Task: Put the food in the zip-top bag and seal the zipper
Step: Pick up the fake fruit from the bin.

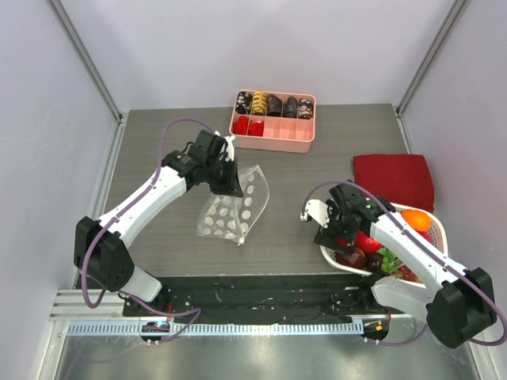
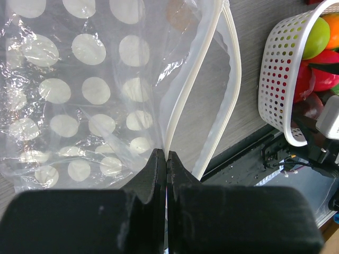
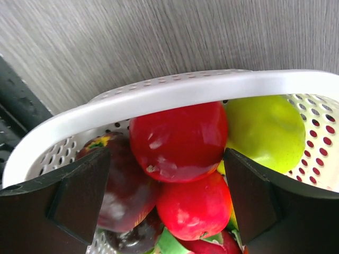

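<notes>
The clear polka-dot zip-top bag (image 1: 235,207) hangs lifted at its top edge over the table's middle left. My left gripper (image 1: 227,180) is shut on one lip of its whitish zipper (image 2: 186,95), and the other lip hangs loose, so the mouth gapes. The food lies in the white perforated basket (image 1: 438,229) at the right: red apples (image 3: 179,140), a green fruit (image 3: 267,129), an orange one (image 1: 416,219) and dark red fruits (image 3: 123,185). My right gripper (image 1: 342,234) is open just above the basket's near-left corner, its fingers (image 3: 85,193) on either side of a red apple.
A pink compartment tray (image 1: 272,121) with dark, yellow and red rolled-up cloth items stands at the back centre. A folded red cloth (image 1: 394,179) lies at the right behind the basket. A black strip (image 1: 261,286) runs along the table's near edge.
</notes>
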You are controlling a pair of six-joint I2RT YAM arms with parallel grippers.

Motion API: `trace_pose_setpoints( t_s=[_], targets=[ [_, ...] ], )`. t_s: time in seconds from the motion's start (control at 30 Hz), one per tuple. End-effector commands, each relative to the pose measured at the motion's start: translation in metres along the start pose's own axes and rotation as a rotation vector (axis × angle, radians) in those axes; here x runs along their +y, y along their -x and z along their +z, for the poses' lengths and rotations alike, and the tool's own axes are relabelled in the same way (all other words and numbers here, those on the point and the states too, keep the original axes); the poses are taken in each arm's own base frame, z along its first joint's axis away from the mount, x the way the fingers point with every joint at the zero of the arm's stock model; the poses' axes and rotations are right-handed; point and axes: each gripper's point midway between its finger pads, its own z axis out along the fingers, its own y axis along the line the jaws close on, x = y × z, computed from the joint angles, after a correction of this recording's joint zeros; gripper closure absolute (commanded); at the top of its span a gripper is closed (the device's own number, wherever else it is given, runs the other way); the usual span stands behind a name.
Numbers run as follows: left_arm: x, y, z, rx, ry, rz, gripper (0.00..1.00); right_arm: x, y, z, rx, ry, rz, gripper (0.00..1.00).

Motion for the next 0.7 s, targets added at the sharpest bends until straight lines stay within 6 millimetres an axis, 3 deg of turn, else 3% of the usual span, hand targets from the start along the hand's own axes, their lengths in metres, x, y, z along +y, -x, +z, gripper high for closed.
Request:
trace_pose_setpoints(
  t_s=[0.0,0.33,0.43,0.5,0.57,0.67],
  targets=[
    [-0.009,0.015,-0.004,-0.048,-0.028,0.005,1.00,-0.014,0.006,0.007,-0.043,-0.052,-0.035,0.08],
    [-0.009,0.012,0.000,-0.032,-0.031,-0.002,1.00,-0.012,-0.006,0.028,-0.034,-0.058,-0.055,0.08],
    [-0.011,0.012,-0.003,-0.035,-0.037,0.001,1.00,-0.016,-0.003,0.021,-0.046,-0.081,-0.035,0.17],
    [-0.012,0.012,-0.004,-0.035,-0.042,0.001,1.00,-0.019,-0.001,0.014,-0.054,-0.099,-0.030,0.35],
    [-0.015,0.011,-0.006,-0.031,-0.059,-0.002,1.00,-0.026,0.009,-0.002,-0.093,-0.136,-0.018,0.47],
    [-0.021,0.012,-0.012,-0.037,-0.086,0.004,1.00,-0.024,0.023,-0.027,-0.149,-0.126,0.017,0.55]
  ],
)
